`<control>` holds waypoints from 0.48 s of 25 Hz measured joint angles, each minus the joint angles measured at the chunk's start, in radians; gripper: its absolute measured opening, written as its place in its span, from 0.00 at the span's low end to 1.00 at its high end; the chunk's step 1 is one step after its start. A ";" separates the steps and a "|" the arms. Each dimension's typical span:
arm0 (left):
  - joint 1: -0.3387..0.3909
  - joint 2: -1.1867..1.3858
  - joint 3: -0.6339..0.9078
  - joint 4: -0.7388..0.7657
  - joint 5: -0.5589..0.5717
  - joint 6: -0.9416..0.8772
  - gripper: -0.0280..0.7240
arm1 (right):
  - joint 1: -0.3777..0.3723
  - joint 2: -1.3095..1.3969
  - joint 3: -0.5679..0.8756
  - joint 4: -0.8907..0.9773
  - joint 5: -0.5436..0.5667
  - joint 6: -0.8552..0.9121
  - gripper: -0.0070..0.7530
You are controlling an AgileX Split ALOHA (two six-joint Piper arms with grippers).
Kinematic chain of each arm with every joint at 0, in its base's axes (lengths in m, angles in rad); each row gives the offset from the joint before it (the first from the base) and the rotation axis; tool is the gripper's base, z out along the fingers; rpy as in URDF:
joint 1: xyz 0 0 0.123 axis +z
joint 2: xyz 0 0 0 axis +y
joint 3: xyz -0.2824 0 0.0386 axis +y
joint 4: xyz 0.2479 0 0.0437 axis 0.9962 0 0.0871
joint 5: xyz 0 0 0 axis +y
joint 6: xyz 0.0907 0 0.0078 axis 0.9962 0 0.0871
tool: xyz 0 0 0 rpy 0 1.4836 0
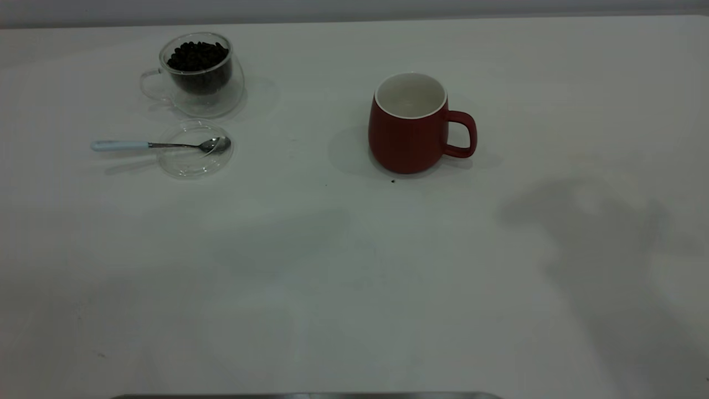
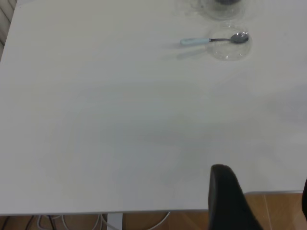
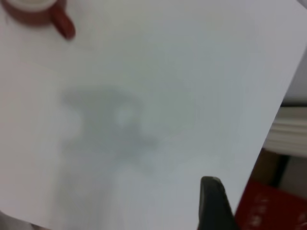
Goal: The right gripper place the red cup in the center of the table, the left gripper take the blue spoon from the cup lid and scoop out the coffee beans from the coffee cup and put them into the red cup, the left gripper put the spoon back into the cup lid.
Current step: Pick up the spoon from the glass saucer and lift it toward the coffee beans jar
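Matt white table (image 1: 354,277), glossy red cup (image 1: 407,138), clear glass coffee cup (image 1: 202,83), shiny metal-bowled blue spoon (image 1: 160,145)

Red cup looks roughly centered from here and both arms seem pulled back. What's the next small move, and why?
Probably bring the left gripper toward the blue spoon. The red cup already stands upright and empty near mid-table, while the spoon lies untouched, bowl on the cup lid, handle jutting out beside the coffee cup of beans. The left gripper hangs at the table's near edge, far from it.

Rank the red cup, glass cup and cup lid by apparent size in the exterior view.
1. Red cup
2. Glass cup, slightly farther from the camera, so the gap is unsure
3. Cup lid
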 joint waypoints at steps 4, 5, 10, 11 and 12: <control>0.000 0.000 0.000 0.000 0.000 0.000 0.61 | 0.000 -0.179 0.095 0.023 0.005 0.076 0.64; 0.000 0.000 0.000 0.000 0.000 0.000 0.61 | 0.000 -0.229 0.127 0.033 0.005 0.082 0.64; 0.000 0.000 0.000 0.000 0.000 0.000 0.61 | 0.000 -0.477 0.304 0.066 0.005 0.086 0.64; 0.000 0.000 0.000 0.000 0.000 0.000 0.61 | 0.000 -0.528 0.334 0.068 0.005 0.086 0.64; 0.000 0.000 0.000 0.000 0.000 0.000 0.61 | 0.000 -0.571 0.367 0.069 0.005 0.085 0.64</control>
